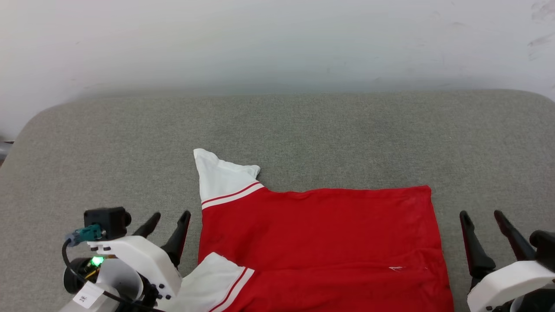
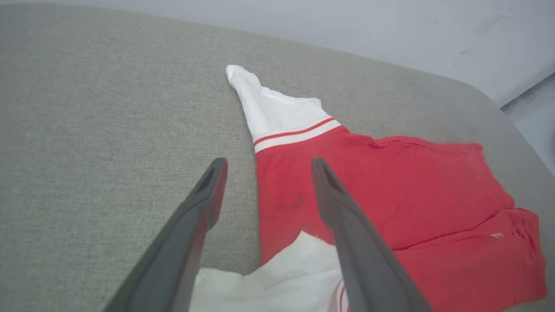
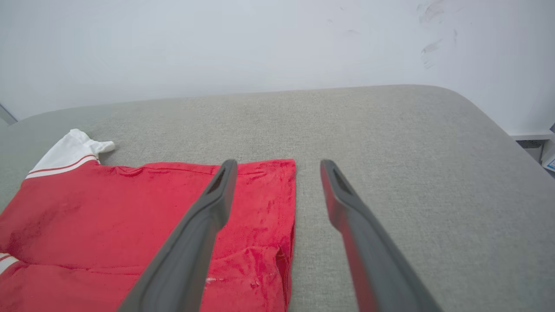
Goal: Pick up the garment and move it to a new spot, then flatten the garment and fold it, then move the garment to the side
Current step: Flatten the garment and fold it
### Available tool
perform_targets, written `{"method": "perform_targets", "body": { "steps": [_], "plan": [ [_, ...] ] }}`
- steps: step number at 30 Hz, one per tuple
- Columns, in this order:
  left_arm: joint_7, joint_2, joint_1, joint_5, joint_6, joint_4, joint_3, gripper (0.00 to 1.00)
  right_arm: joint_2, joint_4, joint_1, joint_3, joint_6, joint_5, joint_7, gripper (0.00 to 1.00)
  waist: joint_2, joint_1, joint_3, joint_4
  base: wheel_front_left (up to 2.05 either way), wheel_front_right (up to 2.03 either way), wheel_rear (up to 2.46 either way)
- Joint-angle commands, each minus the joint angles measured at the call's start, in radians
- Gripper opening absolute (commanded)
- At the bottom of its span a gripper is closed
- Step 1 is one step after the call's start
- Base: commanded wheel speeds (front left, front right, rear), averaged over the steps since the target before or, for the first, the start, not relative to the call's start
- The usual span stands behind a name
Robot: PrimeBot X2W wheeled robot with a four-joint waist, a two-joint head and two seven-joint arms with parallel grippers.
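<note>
The shirt (image 1: 321, 234) lies flat on the surface (image 1: 303, 130), seemingly folded once; left pincer (image 1: 171, 214) and right pincer (image 1: 481, 213) gape empty beside it. Moving aside remains.

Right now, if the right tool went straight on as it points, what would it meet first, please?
The right tool would probably meet the grey cushion first, just beside the garment; depth is unclear.
</note>
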Motion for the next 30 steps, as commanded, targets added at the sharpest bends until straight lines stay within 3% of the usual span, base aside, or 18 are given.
{"method": "perform_targets", "body": {
  "steps": [1, 9, 11, 17, 22, 25, 30],
  "plan": [
    [-0.042, -0.009, -0.027, 0.028, 0.0, -0.006, 0.012, 1.0, 0.009, -0.009, -0.023, -0.008, -0.001, -0.012, -0.027, 1.0, -0.0001, 0.0001, 0.003, -0.003, 0.0, 0.0, 0.0],
    [-0.205, -0.038, -0.148, 0.135, -0.032, 0.0, 0.062, 1.0, 0.029, -0.076, -0.121, -0.013, -0.001, -0.051, -0.09, 1.0, -0.0001, 0.0001, 0.119, -0.027, 0.0, 0.0, 0.0],
    [-0.216, -0.04, -0.229, 0.155, -0.055, 0.031, 0.085, 1.0, 0.034, -0.097, -0.177, -0.002, -0.001, -0.054, -0.108, 1.0, -0.0001, 0.0001, 0.201, -0.045, 0.0, 0.0, 0.0],
    [-0.158, -0.03, -0.348, 0.133, -0.112, 0.103, 0.099, 1.0, 0.037, -0.099, -0.228, 0.006, -0.001, -0.057, -0.117, 1.0, -0.0001, 0.0001, 0.278, -0.071, 0.0, 0.0, 0.0],
    [0.008, 0.012, -0.46, 0.066, -0.193, 0.195, 0.094, 1.0, 0.037, -0.083, -0.256, 0.005, -0.001, -0.037, -0.128, 1.0, -0.0001, 0.0001, 0.33, -0.101, 0.0, 0.0, 0.0],
    [0.174, 0.053, -0.517, 0.014, -0.239, 0.253, 0.073, 1.0, 0.037, -0.073, -0.265, 0.014, -0.001, -0.03, -0.14, 1.0, -0.0001, 0.0001, 0.357, -0.121, 0.0, 0.0, 0.0],
    [0.441, 0.1, -0.579, -0.073, -0.27, 0.34, 0.039, 1.0, 0.037, -0.047, -0.272, 0.024, -0.001, -0.01, -0.156, 1.0, -0.0001, 0.0001, 0.395, -0.151, 0.0, 0.0, 0.0]
  ]
}}
